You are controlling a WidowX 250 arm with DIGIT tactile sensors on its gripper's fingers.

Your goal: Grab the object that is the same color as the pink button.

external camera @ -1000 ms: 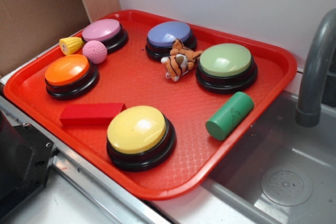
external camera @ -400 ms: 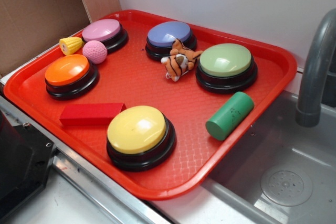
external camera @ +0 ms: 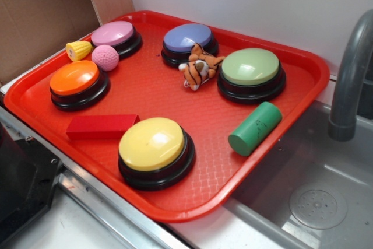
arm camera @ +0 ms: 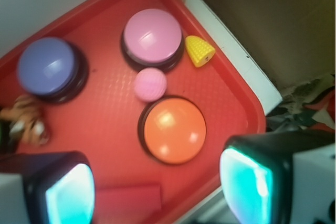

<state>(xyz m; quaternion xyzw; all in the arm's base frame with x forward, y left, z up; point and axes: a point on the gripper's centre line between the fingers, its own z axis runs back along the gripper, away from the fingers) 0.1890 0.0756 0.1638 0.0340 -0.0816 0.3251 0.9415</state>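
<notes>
I saw the small pink ball (external camera: 105,58) (arm camera: 150,84), dimpled like a golf ball, resting on the red tray (external camera: 175,94) (arm camera: 113,124) just in front of the pink button (external camera: 112,33) (arm camera: 153,36). That button sat upright at the tray's far left corner, its pale pink dome on a black base. The ball was far smaller and lay very close to the button's base.

This looks like a toy kitchen set up for robot trials, not a real home. A grey plastic sink (external camera: 317,202) with a moulded drain and a grey faucet (external camera: 351,80) sit on the right, a red tray (external camera: 175,94) beside them, and cardboard sheets (external camera: 44,18) stand at the far left.
</notes>
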